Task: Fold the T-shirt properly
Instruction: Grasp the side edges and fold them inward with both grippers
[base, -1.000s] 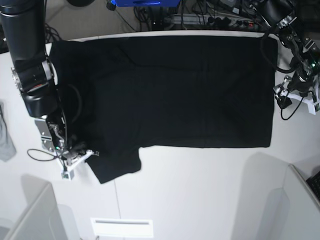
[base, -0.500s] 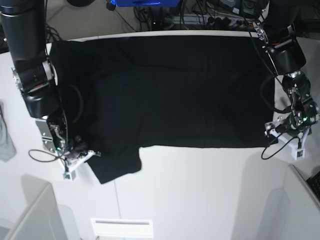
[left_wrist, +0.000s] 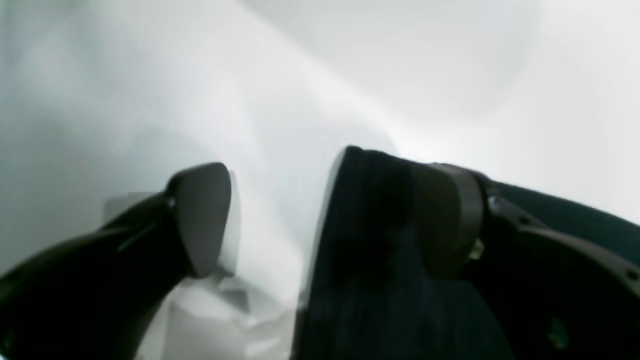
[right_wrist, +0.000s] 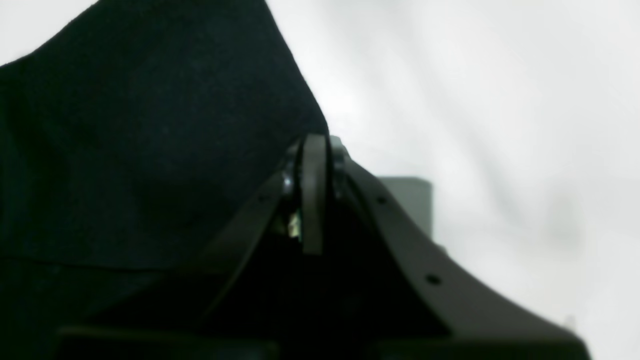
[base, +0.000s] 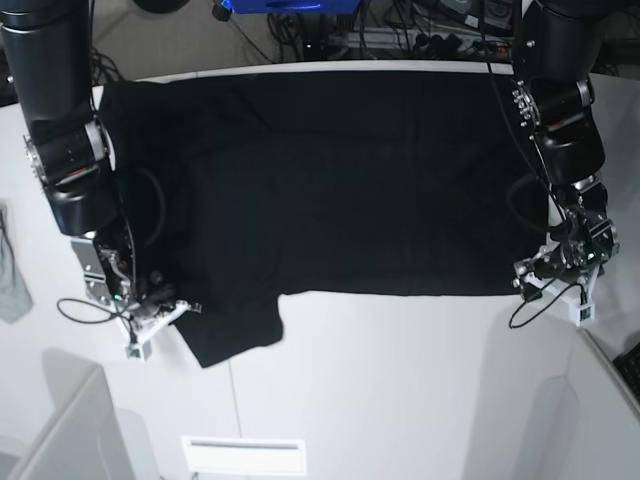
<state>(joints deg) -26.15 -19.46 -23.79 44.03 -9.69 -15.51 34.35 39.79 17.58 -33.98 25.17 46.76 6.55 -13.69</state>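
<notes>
Black cloth short-sleeved T-shirt (base: 340, 180) lies spread flat over most of the white table (base: 400, 390), body running across the far half, one sleeve hanging toward the near edge at base view's left.

Right gripper (base: 160, 315) sits at that sleeve's outer edge, low on the table. In the right wrist view its dark fingers (right_wrist: 314, 195) are pressed together w/ almost no gap, black fabric (right_wrist: 150, 130) bunched right against & behind the tips; looks clamped on the sleeve edge, though the cloth between the pads itself isn't clearly visible.

Left gripper (base: 553, 278) is down at the shirt's near corner on base view's right, by the hem. Left wrist view: jaws stand wide apart, one dark finger (left_wrist: 200, 215) over bare white table, the other finger over the black cloth (left_wrist: 370, 260), so the hem edge runs up between them. Not closed on anything.

Small light-grey cloth (base: 10, 270) lies at the table's left edge in base view, well apart from the shirt.
</notes>
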